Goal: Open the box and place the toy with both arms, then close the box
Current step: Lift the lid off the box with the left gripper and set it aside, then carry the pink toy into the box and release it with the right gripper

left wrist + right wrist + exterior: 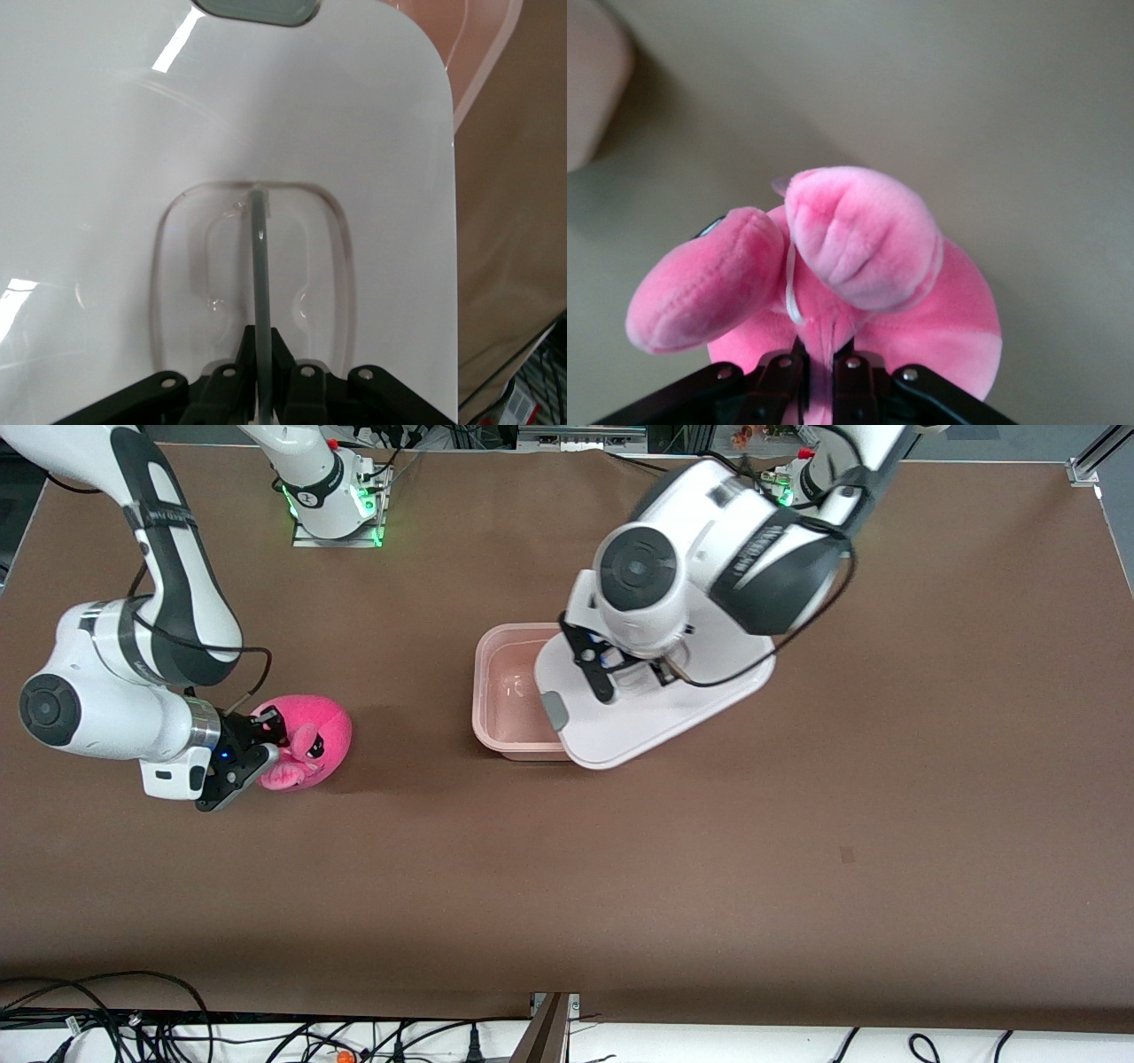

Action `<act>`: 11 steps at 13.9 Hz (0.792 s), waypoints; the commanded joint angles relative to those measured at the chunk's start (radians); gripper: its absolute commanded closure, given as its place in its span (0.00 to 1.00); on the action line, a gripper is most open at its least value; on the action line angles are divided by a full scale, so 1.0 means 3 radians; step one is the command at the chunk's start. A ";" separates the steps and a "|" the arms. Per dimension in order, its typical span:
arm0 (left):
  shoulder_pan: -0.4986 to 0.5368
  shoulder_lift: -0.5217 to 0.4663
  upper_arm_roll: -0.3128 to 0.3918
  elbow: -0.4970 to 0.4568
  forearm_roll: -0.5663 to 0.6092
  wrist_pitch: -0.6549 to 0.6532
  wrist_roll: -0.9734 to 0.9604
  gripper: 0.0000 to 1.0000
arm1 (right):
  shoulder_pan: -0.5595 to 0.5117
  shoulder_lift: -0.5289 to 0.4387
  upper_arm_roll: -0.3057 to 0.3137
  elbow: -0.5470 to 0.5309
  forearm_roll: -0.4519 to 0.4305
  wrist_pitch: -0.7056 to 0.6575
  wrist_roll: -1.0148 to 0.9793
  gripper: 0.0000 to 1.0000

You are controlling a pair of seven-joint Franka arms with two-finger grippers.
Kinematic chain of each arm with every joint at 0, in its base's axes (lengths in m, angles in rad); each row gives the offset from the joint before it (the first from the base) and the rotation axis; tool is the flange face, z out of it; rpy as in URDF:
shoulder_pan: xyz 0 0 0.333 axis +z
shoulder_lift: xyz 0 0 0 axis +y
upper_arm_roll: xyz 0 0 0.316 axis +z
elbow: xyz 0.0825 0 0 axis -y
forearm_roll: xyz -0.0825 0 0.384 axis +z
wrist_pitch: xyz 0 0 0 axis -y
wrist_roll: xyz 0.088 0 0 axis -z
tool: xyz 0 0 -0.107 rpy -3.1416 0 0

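The box's pink base [503,691] stands open near the table's middle and looks empty. My left gripper [620,673] is shut on the thin handle [260,257] in the recess of the white lid [656,722]. It holds the lid tilted over the base's end toward the left arm. The lid [221,115], its grey clip [257,9] and the base's rim [483,44] show in the left wrist view, with the left gripper [261,359]. The pink plush toy [310,737] is lifted well above the table toward the right arm's end. My right gripper [257,760] is shut on it, pinching its plush [859,239] between the fingers [819,359].
The arm bases [337,509] stand along the table's edge farthest from the camera. Cables [133,1019] lie along the table's nearest edge. A corner of the pink base [589,88] shows in the right wrist view.
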 commanded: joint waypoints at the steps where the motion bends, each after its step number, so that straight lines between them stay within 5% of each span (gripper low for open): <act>1: 0.0245 -0.0096 -0.0012 -0.0036 -0.0059 -0.0311 0.0707 1.00 | -0.0018 0.0001 0.0339 0.0454 0.0054 -0.0622 0.0023 1.00; 6: 0.0842 -0.0112 -0.0007 -0.0081 -0.0023 -0.0680 0.2251 1.00 | 0.0190 -0.0066 0.0851 0.0557 -0.0099 -0.0946 0.0335 1.00; 11: 0.1043 -0.0106 0.0019 -0.0158 0.0176 -0.0680 0.3051 1.00 | 0.0962 0.0016 0.0847 0.0711 -0.0431 -0.0844 0.1050 1.00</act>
